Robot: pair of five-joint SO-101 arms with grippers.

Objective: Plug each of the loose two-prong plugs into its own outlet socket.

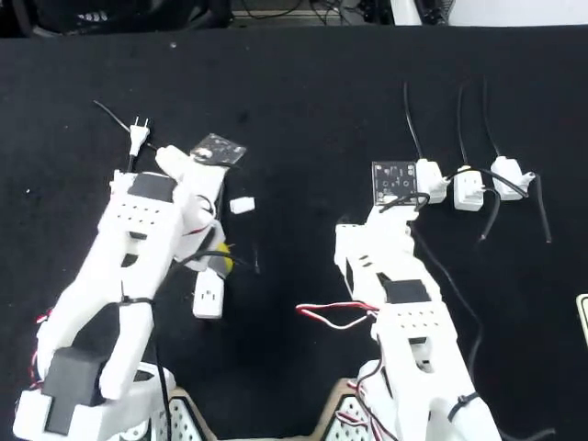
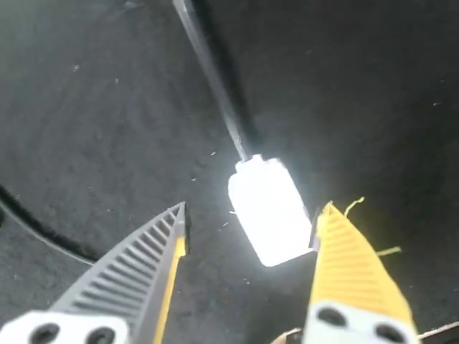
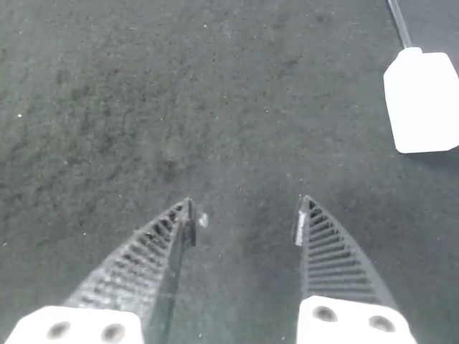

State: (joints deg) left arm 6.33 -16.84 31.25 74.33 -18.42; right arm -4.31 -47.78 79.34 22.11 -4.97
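Note:
My left gripper (image 2: 251, 211) is open around a white socket block (image 2: 267, 215) with a black cable (image 2: 215, 79) running from its far end. The block lies against the yellow finger (image 2: 351, 265), with a gap to the grey finger (image 2: 136, 272). In the high view this block (image 1: 209, 296) lies on the mat just off the left gripper (image 1: 219, 259). A loose two-prong plug (image 1: 139, 136) lies at the far left. My right gripper (image 3: 244, 215) is open over bare mat, a white socket block (image 3: 423, 100) off to one side. Three white blocks (image 1: 469, 188) with cables sit at the right.
A small white piece (image 1: 242, 205) lies on the black mat (image 1: 303, 101) between the arms. Black cables (image 1: 411, 119) run from the right-hand blocks toward the far edge. A red and white wire (image 1: 335, 317) loops beside the right arm.

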